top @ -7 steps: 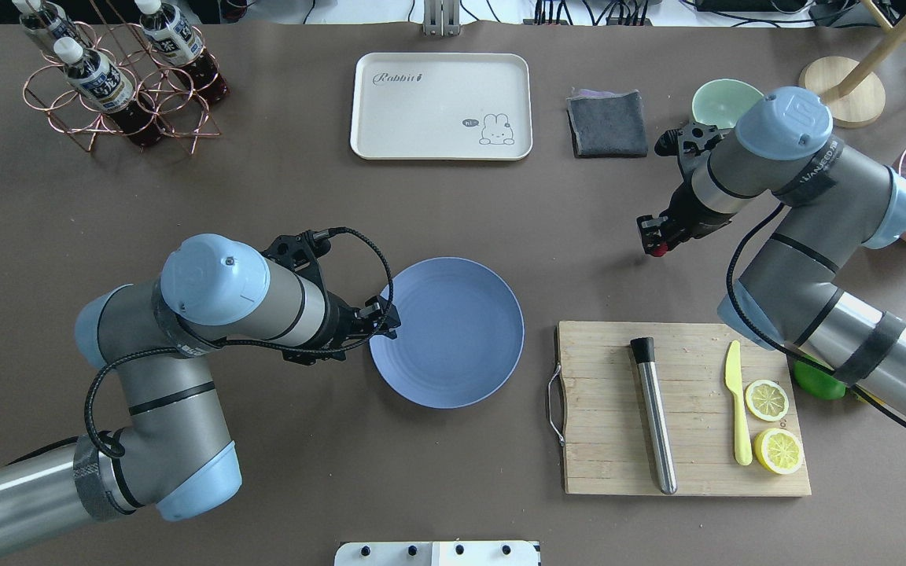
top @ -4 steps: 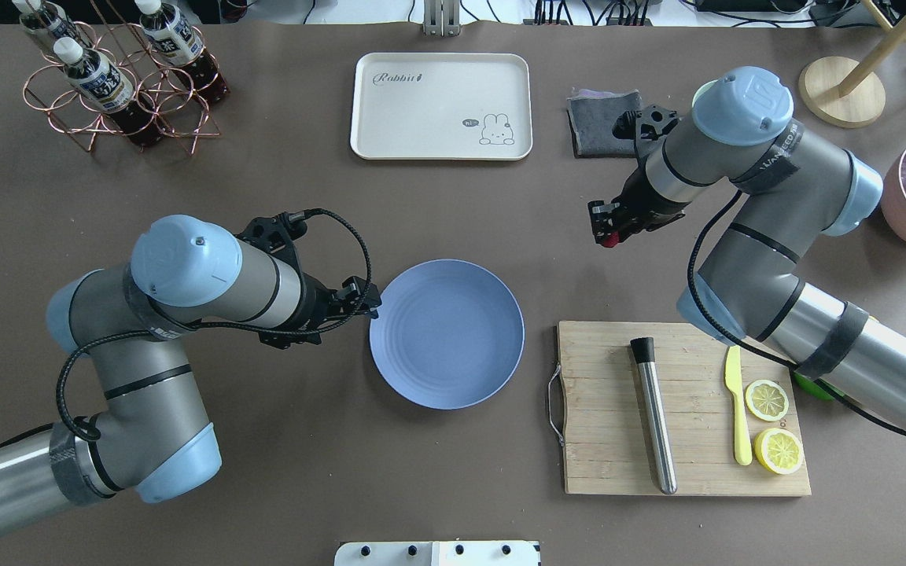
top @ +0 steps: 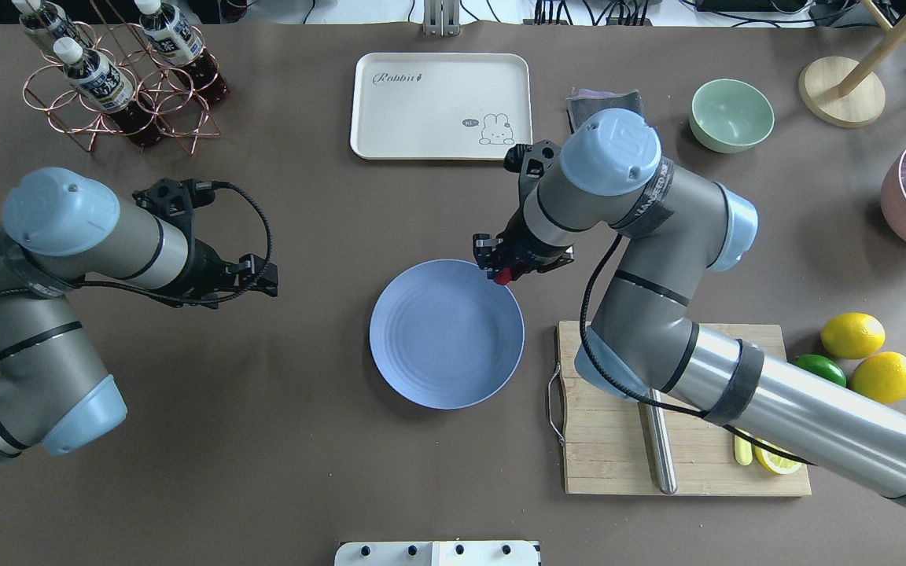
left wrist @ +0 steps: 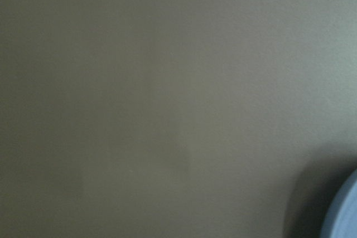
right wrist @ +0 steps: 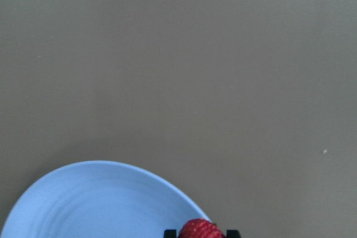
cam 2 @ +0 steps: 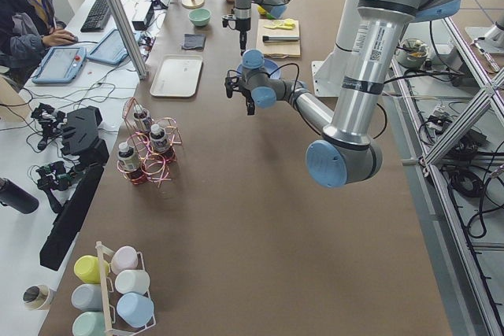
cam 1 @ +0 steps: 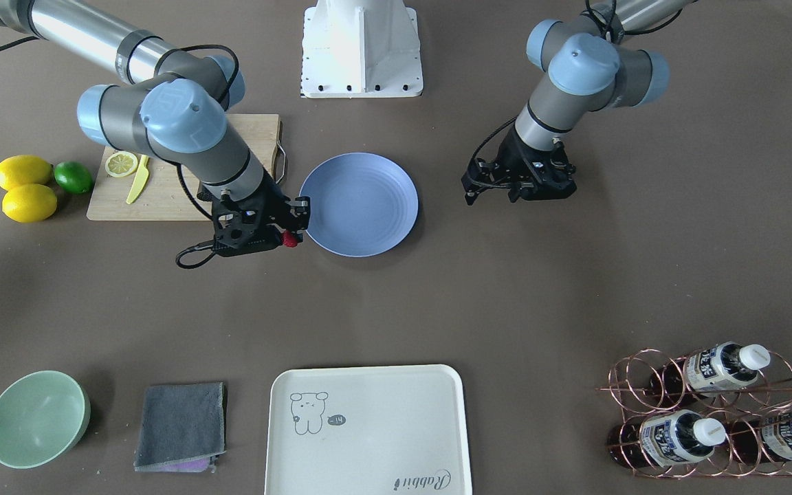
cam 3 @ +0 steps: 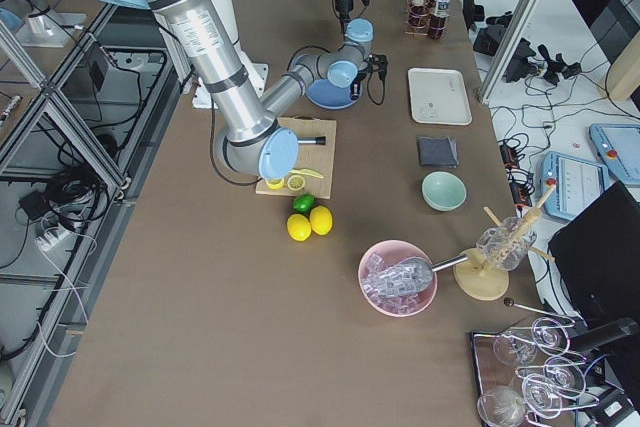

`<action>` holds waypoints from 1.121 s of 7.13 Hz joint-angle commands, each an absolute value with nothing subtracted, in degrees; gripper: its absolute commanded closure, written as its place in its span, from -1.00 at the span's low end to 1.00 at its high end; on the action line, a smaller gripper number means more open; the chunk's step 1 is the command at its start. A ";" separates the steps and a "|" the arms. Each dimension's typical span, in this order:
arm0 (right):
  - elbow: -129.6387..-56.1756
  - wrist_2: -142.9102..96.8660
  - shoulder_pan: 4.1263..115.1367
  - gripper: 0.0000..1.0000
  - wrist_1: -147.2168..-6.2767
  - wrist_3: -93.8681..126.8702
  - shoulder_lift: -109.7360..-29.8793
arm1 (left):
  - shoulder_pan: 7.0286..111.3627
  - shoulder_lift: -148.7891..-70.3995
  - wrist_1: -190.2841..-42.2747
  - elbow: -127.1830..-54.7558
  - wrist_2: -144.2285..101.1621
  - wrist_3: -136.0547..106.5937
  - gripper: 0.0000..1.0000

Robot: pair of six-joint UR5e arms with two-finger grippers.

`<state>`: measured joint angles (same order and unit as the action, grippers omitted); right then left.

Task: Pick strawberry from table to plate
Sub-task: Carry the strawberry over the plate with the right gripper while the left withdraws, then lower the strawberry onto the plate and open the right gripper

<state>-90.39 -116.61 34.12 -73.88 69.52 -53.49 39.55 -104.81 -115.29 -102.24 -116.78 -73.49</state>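
On the near part of the grey-brown bench [top: 264, 440] a wooden cutting board [top: 618, 417] is seen, partly covered by the right arm, with a metal rod [top: 661, 456] and a lemon slice [cam 1: 122, 163] lying on it. Two lemons [top: 852, 335] and a lime [top: 819, 369] are set just beside the board.

Further out, the round blue-grey plate [top: 421, 369] is marked by faint concentric rings, and nothing lies on it. At its rim, on the side toward the tray, the strawberry [top: 503, 275] is pinched between the right fingers [cam 1: 302, 210], clear of the bench. It is a tiny, bright-to-dark red berry with a bumpy, seeded skin, rounded at the top where it shows in the right wrist view. Whether it hangs over the rim or just outside it cannot be told.

The left fingers [top: 263, 267] are held apart with nothing between them, well off to the plate's left.

At the far side, "Rabbit" is written in script on the cream tray [top: 440, 86], beside a small animal drawing. A grey cloth [cam 1: 181, 426] and a pale green bowl [top: 731, 115] lie beside the tray. The bottles [top: 83, 75] in the copper wire rack [top: 185, 126] carry labels too small to be read, as does the lettered band on the right arm.
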 commanded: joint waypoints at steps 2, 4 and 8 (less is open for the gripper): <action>-89.66 -108.04 25.15 1.00 -75.15 73.21 -51.59 | 48.93 -100.99 -115.22 -101.43 -123.11 -62.07 -0.90; -89.12 -107.49 24.17 1.00 -75.06 73.21 -51.33 | 50.27 -99.93 -115.22 -101.43 -123.57 -60.91 -0.90; -94.61 -111.58 29.58 -1.00 -77.67 72.17 -54.20 | 54.89 -97.93 -115.49 -102.04 -129.24 -57.78 -0.91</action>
<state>-90.91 -108.65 26.04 -75.68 72.97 -52.07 51.66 -99.22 -115.31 -101.82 -125.19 -60.23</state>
